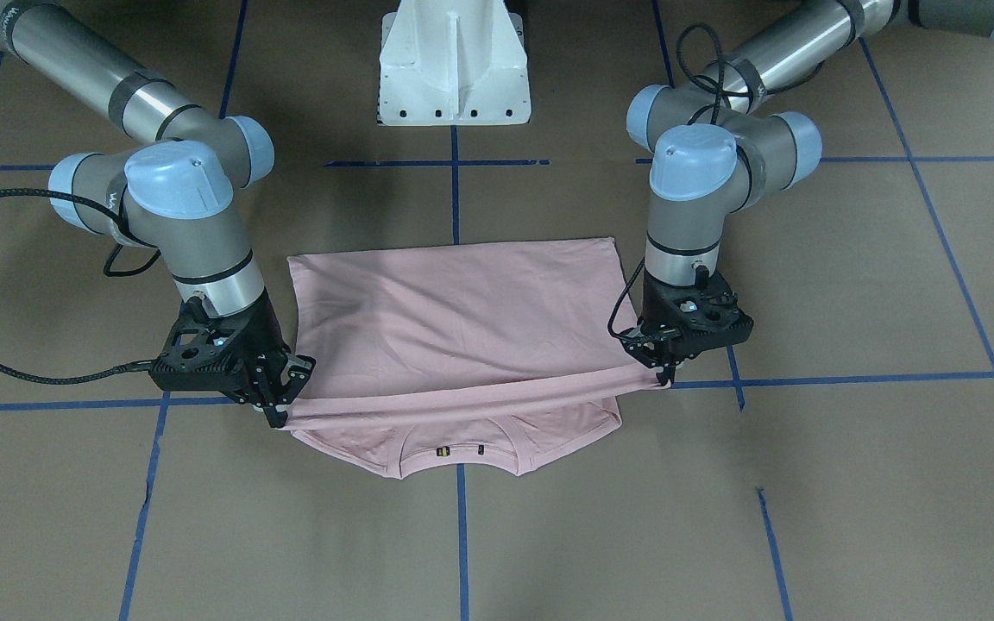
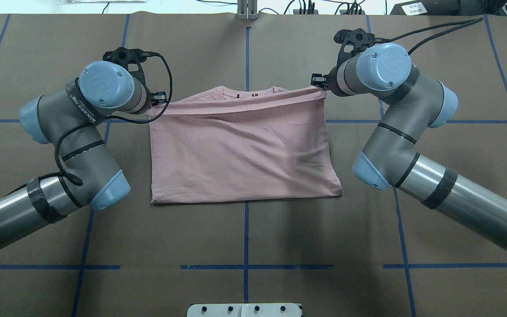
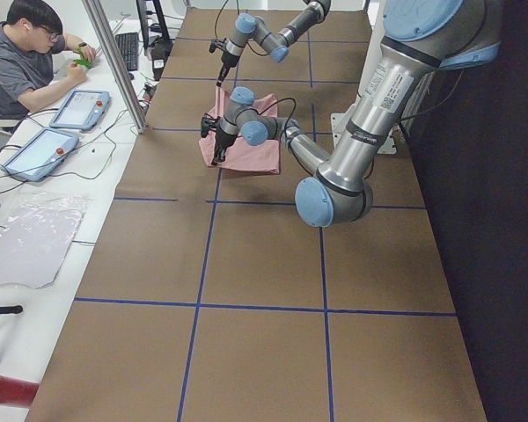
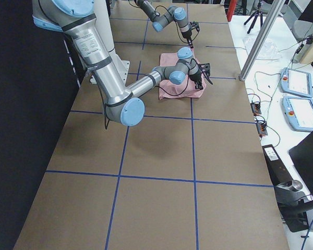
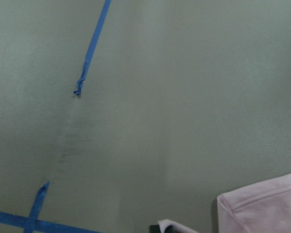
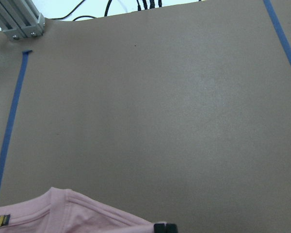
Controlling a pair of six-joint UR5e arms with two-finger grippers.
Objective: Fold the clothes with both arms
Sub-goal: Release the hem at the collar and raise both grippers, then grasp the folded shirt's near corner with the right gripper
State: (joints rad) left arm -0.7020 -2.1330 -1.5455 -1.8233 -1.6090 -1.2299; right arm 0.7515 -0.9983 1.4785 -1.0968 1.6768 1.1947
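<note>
The pale pink T-shirt (image 1: pixel 454 319) lies print side down in the table's middle, its lower half folded over toward the collar (image 1: pixel 461 447). The folded edge is stretched taut between both grippers, a little above the collar end. My left gripper (image 1: pixel 663 377) is shut on one corner of that edge, and in the overhead view (image 2: pixel 159 99) it sits at the shirt's (image 2: pixel 240 149) far left corner. My right gripper (image 1: pixel 277 414) is shut on the other corner, seen from overhead (image 2: pixel 319 83) at the far right. The right wrist view shows the collar (image 6: pixel 63 208). Pink cloth (image 5: pixel 266 208) fills the left wrist view's lower right corner.
The white pedestal base (image 1: pixel 454 69) stands behind the shirt. Blue tape lines (image 2: pixel 246 57) grid the brown table. An aluminium post (image 2: pixel 247 9) rises at the far edge. A person (image 3: pixel 26 61) sits at a side desk with tablets (image 3: pixel 79 107).
</note>
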